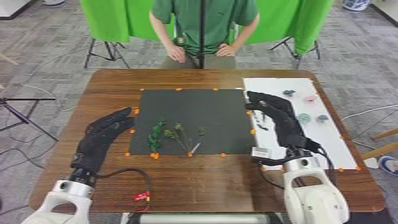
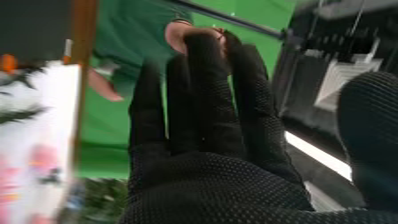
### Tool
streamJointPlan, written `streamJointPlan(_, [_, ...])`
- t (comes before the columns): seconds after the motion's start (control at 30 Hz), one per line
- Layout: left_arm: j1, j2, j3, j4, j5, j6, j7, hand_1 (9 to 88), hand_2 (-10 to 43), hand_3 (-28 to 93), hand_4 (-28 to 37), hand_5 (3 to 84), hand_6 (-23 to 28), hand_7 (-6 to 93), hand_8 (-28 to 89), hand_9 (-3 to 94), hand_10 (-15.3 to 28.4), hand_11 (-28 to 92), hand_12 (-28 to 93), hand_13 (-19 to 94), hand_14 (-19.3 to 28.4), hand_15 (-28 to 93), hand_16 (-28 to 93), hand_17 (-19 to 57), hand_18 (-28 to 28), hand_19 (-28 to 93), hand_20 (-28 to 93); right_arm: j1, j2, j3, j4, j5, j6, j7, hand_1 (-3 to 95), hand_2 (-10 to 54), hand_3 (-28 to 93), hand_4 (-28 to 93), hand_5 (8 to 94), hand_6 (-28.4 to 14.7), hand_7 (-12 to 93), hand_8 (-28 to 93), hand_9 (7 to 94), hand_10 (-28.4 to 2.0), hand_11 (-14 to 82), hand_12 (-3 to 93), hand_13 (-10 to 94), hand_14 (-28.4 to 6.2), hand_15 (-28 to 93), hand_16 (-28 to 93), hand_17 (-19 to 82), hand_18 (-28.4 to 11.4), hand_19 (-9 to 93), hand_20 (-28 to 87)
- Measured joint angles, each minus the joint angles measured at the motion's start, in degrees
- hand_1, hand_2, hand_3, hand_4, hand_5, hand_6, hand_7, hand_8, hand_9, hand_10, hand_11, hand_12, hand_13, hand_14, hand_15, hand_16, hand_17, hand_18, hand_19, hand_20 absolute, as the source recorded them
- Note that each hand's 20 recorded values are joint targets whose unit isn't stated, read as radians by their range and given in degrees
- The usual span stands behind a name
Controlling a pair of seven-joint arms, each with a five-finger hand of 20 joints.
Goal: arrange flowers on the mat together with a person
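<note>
Stems lie on the near, left part of the dark mat [image 1: 182,107]: a leafy green stem [image 1: 155,137] toward the left edge, and just beside it a loose group of thin sprigs [image 1: 180,132], too fine to count, their tips spreading apart. A small green tuft [image 1: 202,132] is near them, its kind hard to make out, and a pale strip [image 1: 195,148] lies by the sprigs' lower ends. Right hand [image 1: 282,115] is above the mat's right edge and the white sheet [image 1: 336,145], hiding a stretch of both; whatever lies directly under it cannot be told. In the right wrist view that hand [image 2: 222,185] has its fingers straight, the thumb well apart, nothing between them. On the sheet, beyond and beside the hand, are a dark bluish flower [image 1: 289,93], a pink one [image 1: 310,99], a pale green one [image 1: 305,118] and a greyish one [image 1: 322,119], their petals indistinct. Left hand [image 1: 105,129] is beside the mat's left edge, fingers loosely extended, holding nothing; I cannot tell whether it touches the table [image 1: 209,192]. Both arms are cut off by the bottom edge.
</note>
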Motion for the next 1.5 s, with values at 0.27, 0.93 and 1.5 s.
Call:
streamJointPlan(0.27, [-2.10,1.68,1.62,0.63,-0.09,0.11,2.42,28.6,-7.7,61,-16.9,44.4,4.0,10.1,-5,43.7,13.1,15,14,33,16.7,9,4,5.2,12.6,8,17,-7.67,2.45,1.24,-0.20,22.48,-7.77,-2.90,3.9,2.8,81,-17,31.3,0.2,6,-9,36.0,-13.2,2.7,9.0,23,-9.8,4,9,12,-10.4,1,22])
streamJointPlan(0.93, [-1.68,2.17,2.06,0.30,-1.18,3.12,5.97,28.9,-7.6,62,-17.3,45.2,3.8,11.1,-6,44.7,13.1,17,14,35,16.9,12,5,5.4,13.5,11,19,-12.40,1.68,1.61,-1.79,34.01,-4.10,-6.59,3.9,2.5,82,-17,32.7,0.0,8,-9,38.1,-13.5,3.6,9.2,27,-10.2,8,7,15,-10.9,1,22])
streamJointPlan(1.5, [-1.47,2.11,2.01,0.38,-1.19,3.08,5.59,29.2,-7.0,61,-17.3,45.2,3.9,11.2,-6,44.8,13.0,17,15,35,17.0,13,5,4.9,13.6,11,19,-12.29,1.74,1.55,-1.69,33.75,-4.09,-6.40,4.3,3.0,82,-17,38.1,-0.5,9,-9,40.9,-14.1,4.3,10.1,31,-11.5,10,8,16,-11.9,3,23])
